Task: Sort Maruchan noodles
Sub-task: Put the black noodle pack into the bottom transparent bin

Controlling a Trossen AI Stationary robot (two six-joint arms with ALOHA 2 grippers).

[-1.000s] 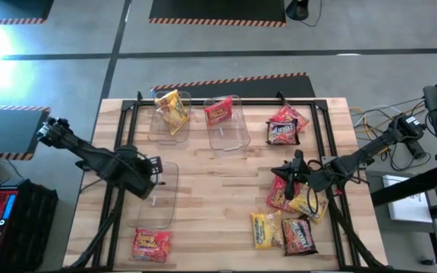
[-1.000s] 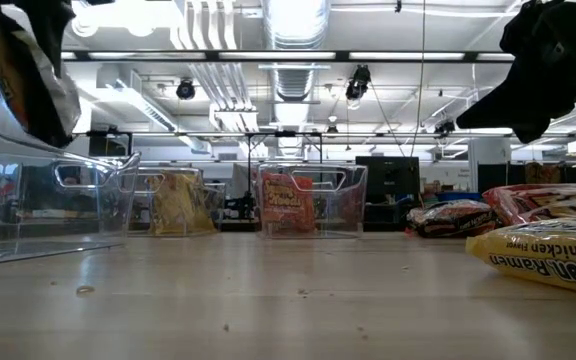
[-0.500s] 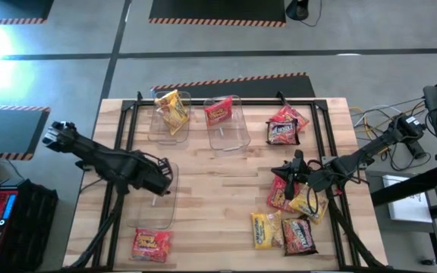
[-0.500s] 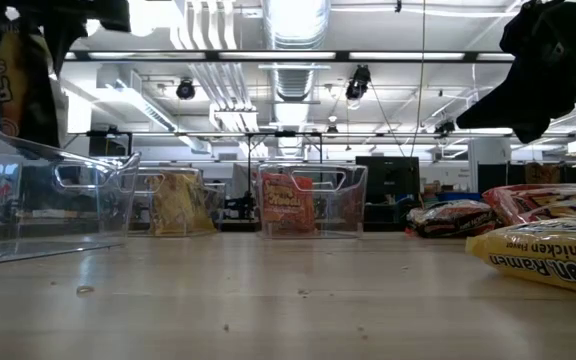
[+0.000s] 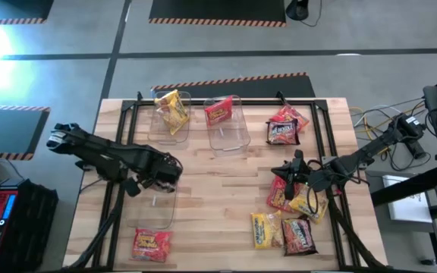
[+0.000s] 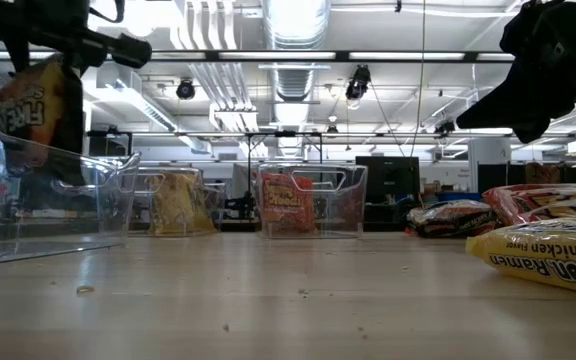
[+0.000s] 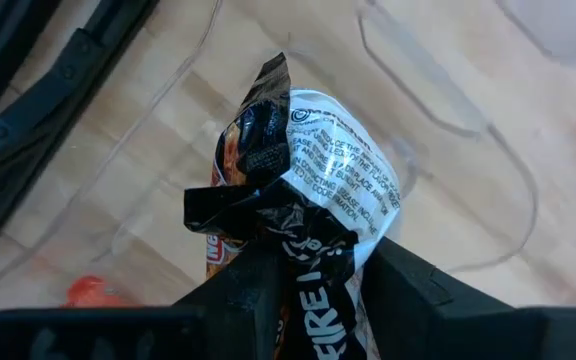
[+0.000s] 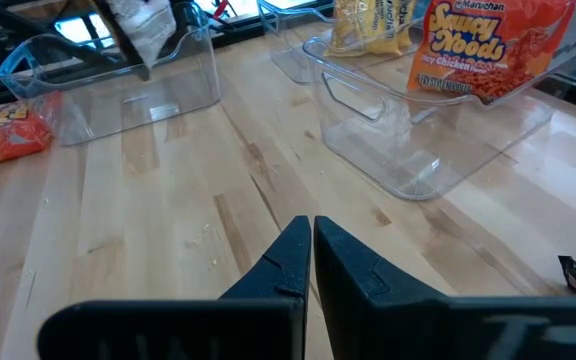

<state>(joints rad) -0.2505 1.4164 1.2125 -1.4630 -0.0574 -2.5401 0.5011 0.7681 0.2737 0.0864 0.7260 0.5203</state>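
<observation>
Step in hand: we judge it a drop-off; our left gripper (image 7: 303, 270) pinches a dark crinkly plastic noodle packet with a silvery back (image 7: 308, 170) at the left of the low view, above a clear rectangular plastic bin (image 5: 160, 203) left of centre in the high view.
Next move: we need to lower the packet inside the bin walls, then release.
Right gripper (image 8: 311, 250): pressed together, empty, waiting right of centre near loose packets (image 5: 283, 231).

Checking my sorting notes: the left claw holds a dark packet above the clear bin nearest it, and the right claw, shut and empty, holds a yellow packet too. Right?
Not quite. The left claw does grip the dark packet above the near clear bin, but the right claw holds nothing; the right wrist view shows its fingers shut on bare air above the table.
</observation>
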